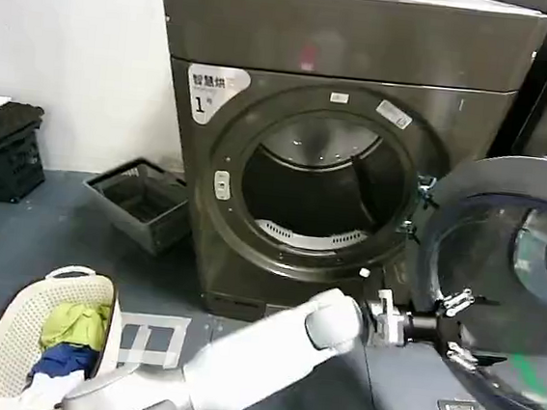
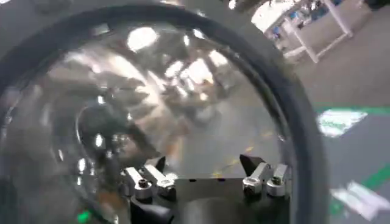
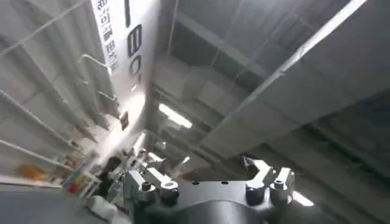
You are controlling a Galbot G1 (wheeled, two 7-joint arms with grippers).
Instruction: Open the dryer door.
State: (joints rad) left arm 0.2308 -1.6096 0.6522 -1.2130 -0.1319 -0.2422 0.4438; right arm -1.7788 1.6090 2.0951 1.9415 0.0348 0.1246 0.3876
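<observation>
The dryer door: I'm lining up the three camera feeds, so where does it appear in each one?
Head view: the dryer door hangs swung open at the right edge, beside the dryer, with the left gripper at its inner face.
Left wrist view: its domed glass sits close ahead of the open gripper.
Right wrist view: not in it; that camera points at a ceiling.
Shared landmark: the left gripper's fingers.

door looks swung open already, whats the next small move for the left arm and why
Probably draw the left gripper straight back from the dryer door. The door stands swung wide to the right, the drum opening of the dryer is fully exposed, and the gripper's fingers are spread against the door's inner glass, holding nothing.
</observation>
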